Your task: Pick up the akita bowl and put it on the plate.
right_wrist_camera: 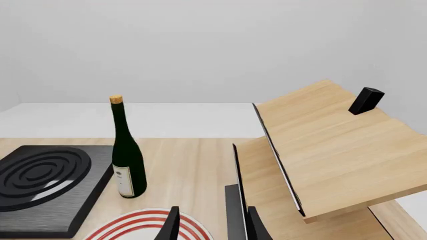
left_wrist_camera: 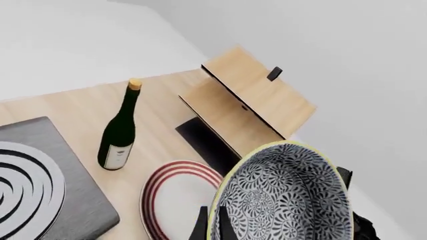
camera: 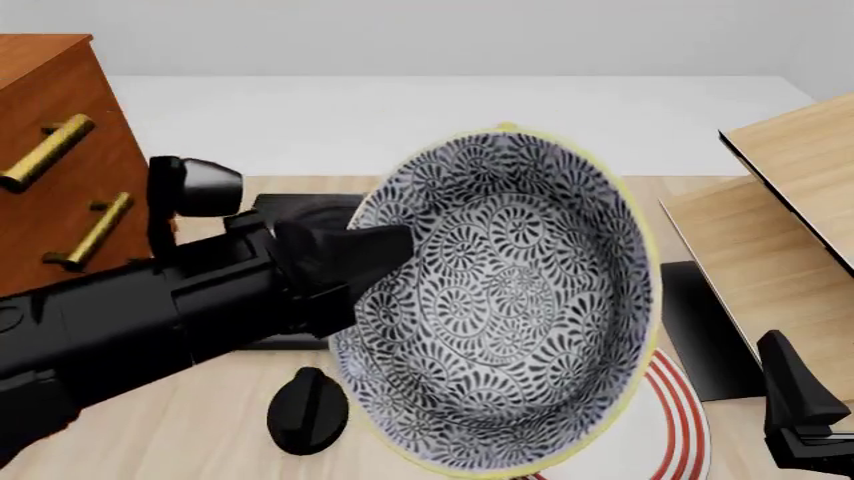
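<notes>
Left gripper [camera: 350,262] is clamped on the rim of the akita bowl [camera: 501,300], holding it tilted in the air. The plate [left_wrist_camera: 175,200] lies just below and partly under the bowl, so the left arm is the nearer 1. Right gripper [right_wrist_camera: 210,225] sits idle beside the plate, fingers apart. Judged next: level the bowl and lower it. The wood table [left_wrist_camera: 80,107] also holds a stove [right_wrist_camera: 47,180], bottle [left_wrist_camera: 120,132] and wooden shelf [right_wrist_camera: 320,150].

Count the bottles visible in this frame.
1. A dark green bottle with a cork stopper stands upright on the table, between the stove and the wooden shelf, beyond the plate. In the front view the held bowl hides it; others could be hidden there too.
</notes>
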